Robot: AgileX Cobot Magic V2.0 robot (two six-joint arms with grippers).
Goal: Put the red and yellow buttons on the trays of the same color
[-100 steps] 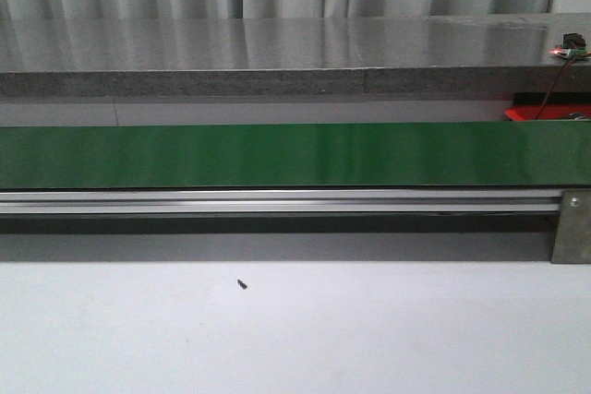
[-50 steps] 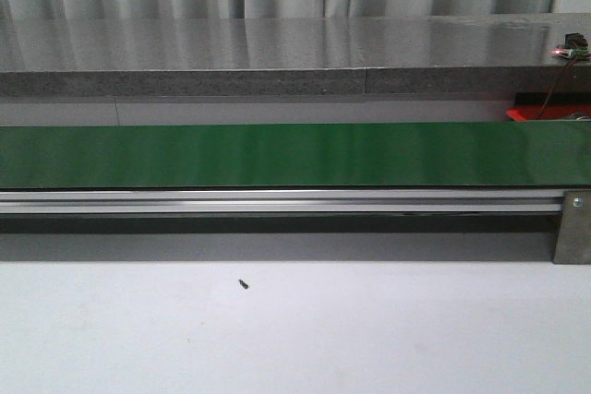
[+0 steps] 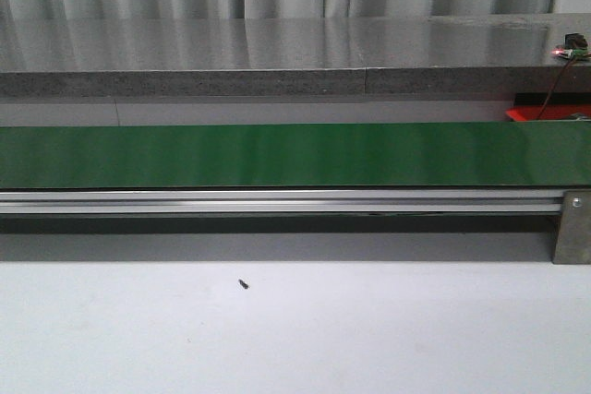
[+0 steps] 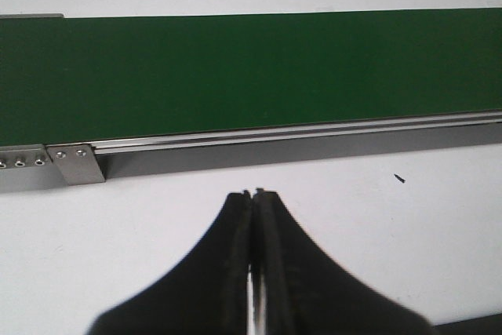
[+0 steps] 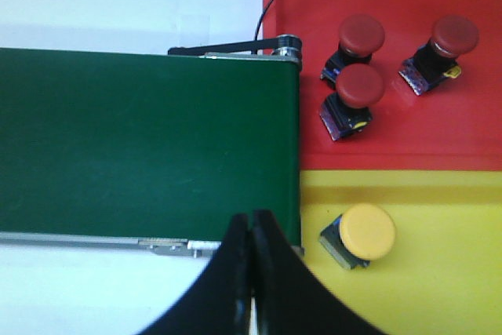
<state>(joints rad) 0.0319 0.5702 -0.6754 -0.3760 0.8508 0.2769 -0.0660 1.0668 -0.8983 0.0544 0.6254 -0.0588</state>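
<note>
Finding the left tool (image 4: 252,194) clenched, fingertips pressed together and grasping nothing, hanging over the white table (image 4: 392,225) short of the belt. Finding the right tool (image 5: 251,216) likewise clenched and grasping nothing, hanging at the near edge of the belt's end beside the trays. Noting one small dark speck (image 3: 242,284) on the table, judged irrelevant. Noting, beyond the aluminium rail (image 3: 277,200), the green conveyor belt (image 3: 277,154) carrying no button in any view. Recording, at the belt's end, one yellow button (image 5: 367,231) lying on the yellow tray (image 5: 439,288) and, farther back, three red buttons (image 5: 359,85) lying on the red tray (image 5: 408,139), two close together and the third apart, every colour matching. Judging the step in hand to be waiting for a further button on the belt, if any is coming. Advising: releasing the right tool before any descent; reading cap colour before committing; approaching from above and gripping the dark base rather than the domed cap, judged likely to slip; setting down on bare tray floor, well apart from buttons already placed.
</note>
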